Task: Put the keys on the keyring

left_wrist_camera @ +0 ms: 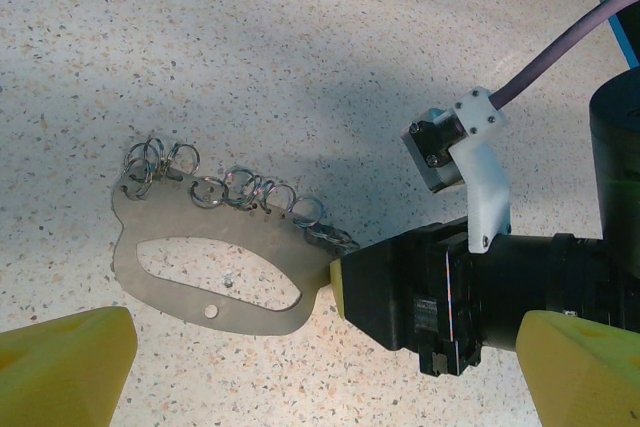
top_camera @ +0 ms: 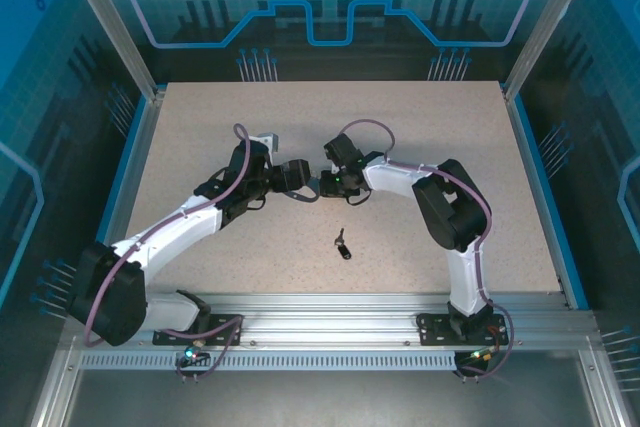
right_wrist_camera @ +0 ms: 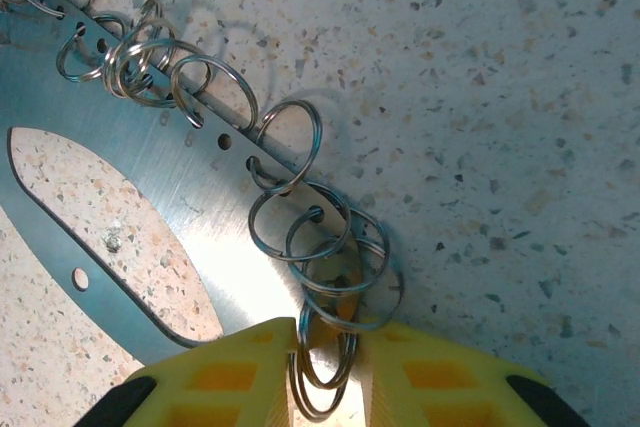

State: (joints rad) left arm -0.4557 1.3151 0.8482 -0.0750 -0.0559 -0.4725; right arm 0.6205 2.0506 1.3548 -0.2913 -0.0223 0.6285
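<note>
The keyring (left_wrist_camera: 150, 282), a flat grey oval loop, lies on the table with several silvery split rings (right_wrist_camera: 300, 232) along its upper edge. My right gripper (right_wrist_camera: 330, 372) is at its right end, and the yellow fingertips (right_wrist_camera: 215, 377) close in from both sides on the end split rings there. In the left wrist view the right gripper (left_wrist_camera: 345, 282) touches the loop's tip. My left gripper (left_wrist_camera: 325, 377) hovers over the loop, wide open, with its yellow fingers (left_wrist_camera: 60, 367) far apart and holding nothing. The key (top_camera: 343, 245), tiny and black-headed, lies alone on the table nearer the arm bases.
The speckled tabletop (top_camera: 450, 127) has blue rails (top_camera: 535, 177) along its sides. The two grippers meet at the table's middle, close together. The right arm's elbow (top_camera: 455, 207) stands to the right of the key.
</note>
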